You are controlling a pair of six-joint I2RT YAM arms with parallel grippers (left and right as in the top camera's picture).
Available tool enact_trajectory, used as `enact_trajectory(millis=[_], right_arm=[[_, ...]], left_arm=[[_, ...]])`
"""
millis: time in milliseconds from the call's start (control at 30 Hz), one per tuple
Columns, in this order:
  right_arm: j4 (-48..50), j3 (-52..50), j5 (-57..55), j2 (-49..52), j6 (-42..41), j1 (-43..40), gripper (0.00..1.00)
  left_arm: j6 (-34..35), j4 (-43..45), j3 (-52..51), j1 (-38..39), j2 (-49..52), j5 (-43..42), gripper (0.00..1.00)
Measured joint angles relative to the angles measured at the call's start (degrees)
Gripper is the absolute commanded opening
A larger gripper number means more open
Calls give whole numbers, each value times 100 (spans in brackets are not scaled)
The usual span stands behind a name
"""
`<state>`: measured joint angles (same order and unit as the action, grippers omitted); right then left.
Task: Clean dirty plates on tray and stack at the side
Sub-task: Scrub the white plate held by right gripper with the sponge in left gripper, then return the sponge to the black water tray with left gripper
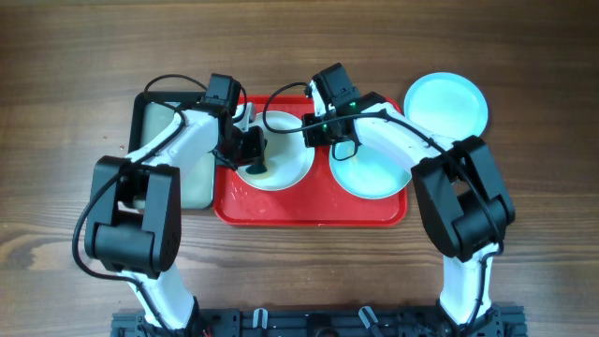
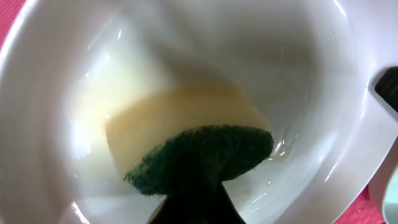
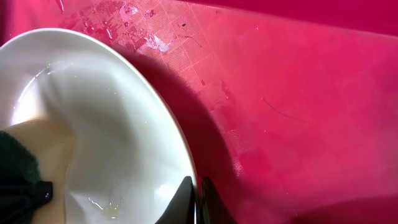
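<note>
The white plate [image 1: 281, 154] lies on the left half of the red tray [image 1: 309, 213]. My left gripper [image 1: 255, 165] is shut on a yellow sponge with a green scouring side [image 2: 193, 146] and presses it into the wet white plate [image 2: 186, 56]. My right gripper [image 1: 314, 131] is shut on the white plate's right rim [image 3: 194, 180], one finger on each side of it. An aqua plate [image 1: 374, 168] lies on the tray's right half, partly under my right arm. Another aqua plate [image 1: 446, 101] lies on the table beyond the tray's right end.
A black-rimmed tray [image 1: 154, 103] stands left of the red tray, mostly under my left arm. Water drops sit on the red tray floor [image 3: 143, 28]. The wooden table [image 1: 75, 84] surrounds everything.
</note>
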<state>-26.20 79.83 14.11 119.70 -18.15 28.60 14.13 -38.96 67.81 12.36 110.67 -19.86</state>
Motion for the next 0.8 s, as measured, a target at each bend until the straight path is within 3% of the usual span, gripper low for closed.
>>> enact_trajectory(millis=[267,433,633,800], right_arm=[[0,0,2,0,0,-2,4],[-9,0,2,0,-7,-4,4],[-11,0,52,0,-66,-31,4],[-7,-11,52,0,-68,-31,4]], left_arm=[[509,13,-4,326,0,72,4],[885,63,2,796,-66,855,4],[1537,752,-42,1305,-61,999,4],[1683,988,-55,1394,-37,968,4]])
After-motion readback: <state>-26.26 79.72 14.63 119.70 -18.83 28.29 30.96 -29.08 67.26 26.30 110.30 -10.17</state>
